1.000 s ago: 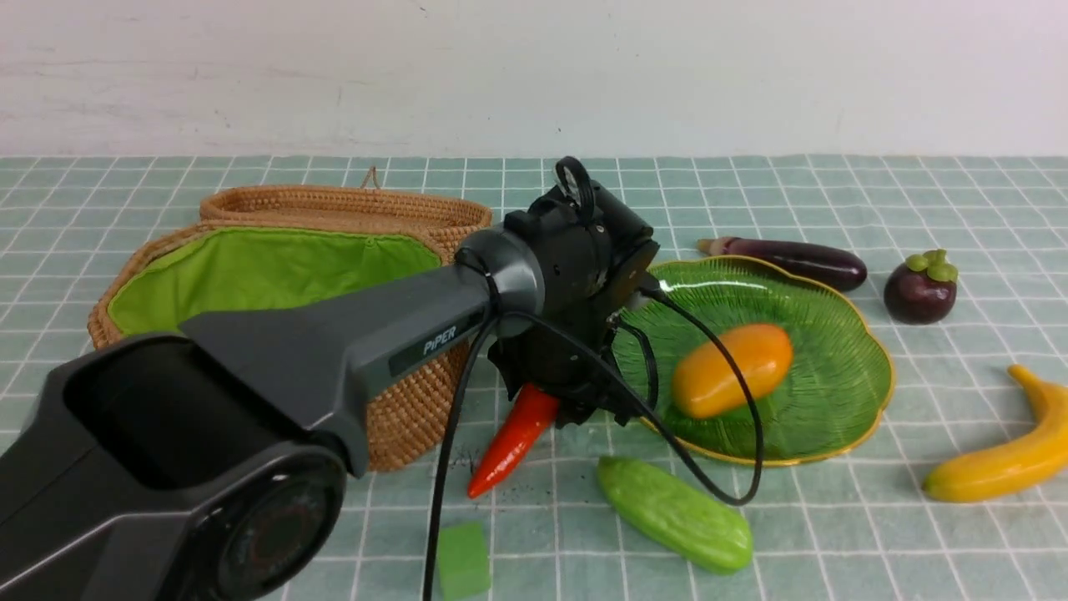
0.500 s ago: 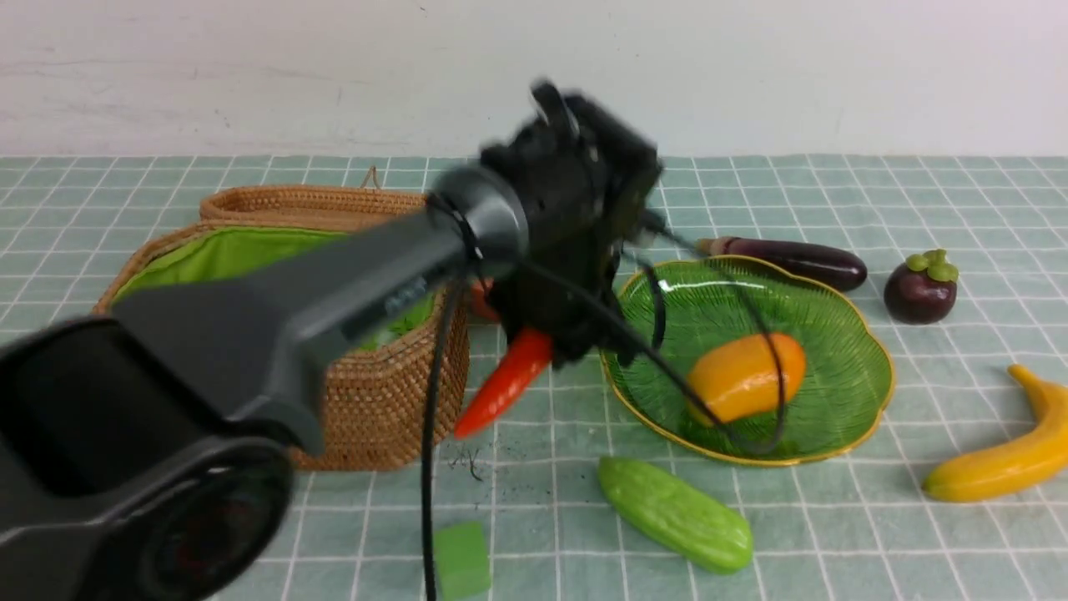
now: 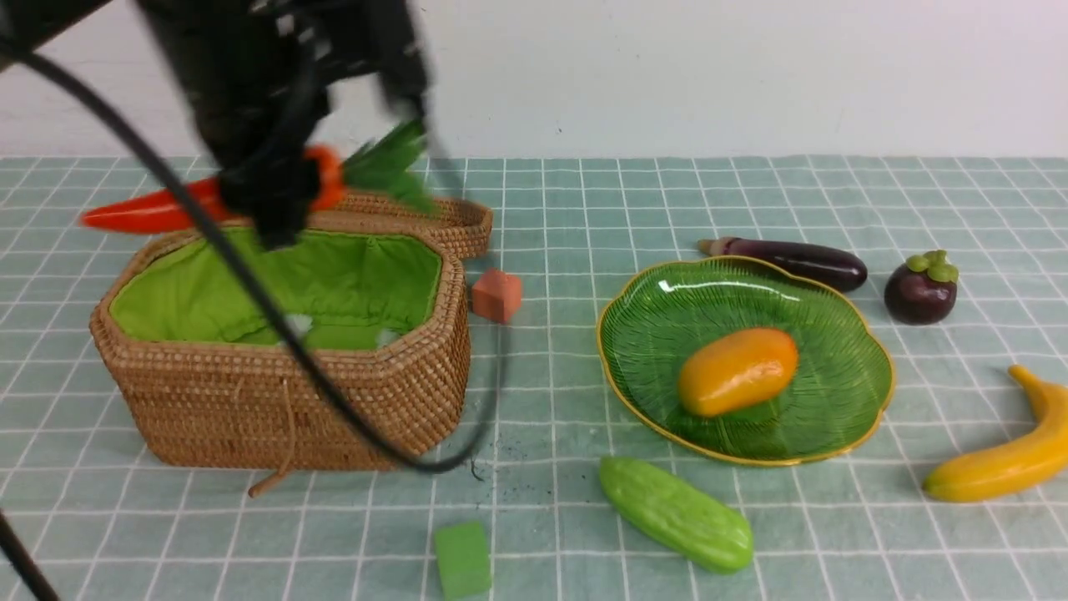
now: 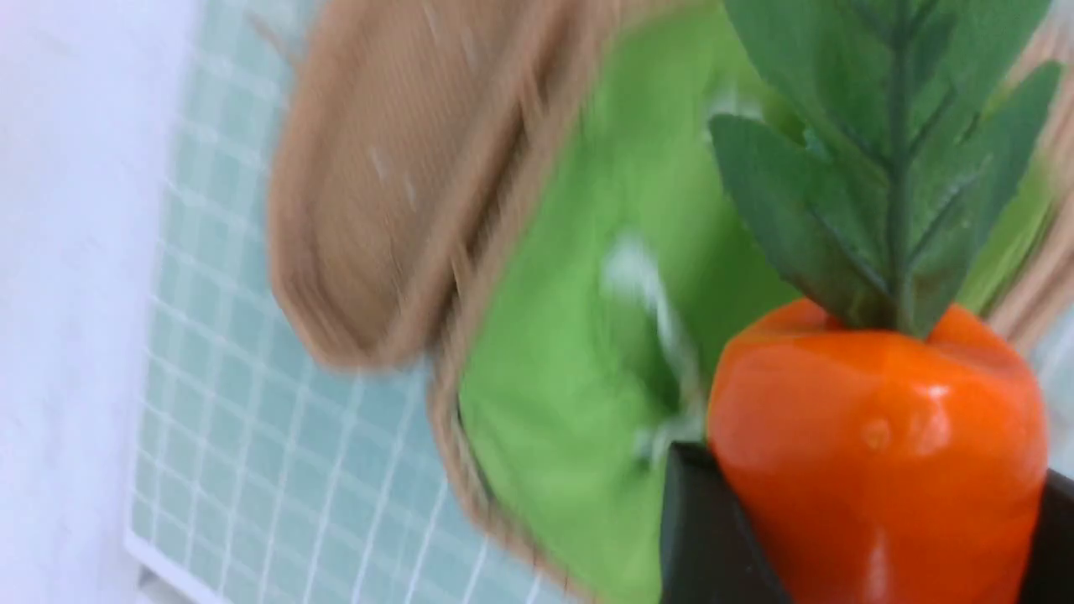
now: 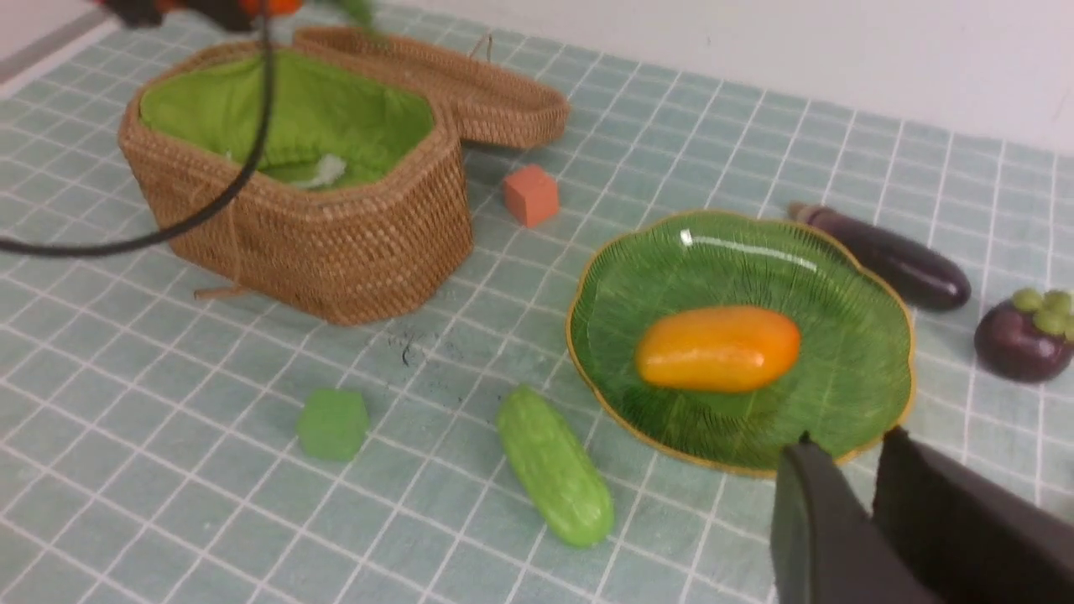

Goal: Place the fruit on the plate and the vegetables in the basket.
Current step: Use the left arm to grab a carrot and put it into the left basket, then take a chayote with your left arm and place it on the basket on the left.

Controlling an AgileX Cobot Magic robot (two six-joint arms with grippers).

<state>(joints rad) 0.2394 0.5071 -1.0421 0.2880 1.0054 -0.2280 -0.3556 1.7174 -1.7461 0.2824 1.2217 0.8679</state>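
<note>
Above the basket, the left hand is clamped on the carrot, held sideways. On the plate lies the mango; the right hand hovers high up, well away from the plate, fingers together, empty.

Staged lab tabletop: teal grid-checked tablecloth, bare white wall, plastic toy gourd and mango.
</note>
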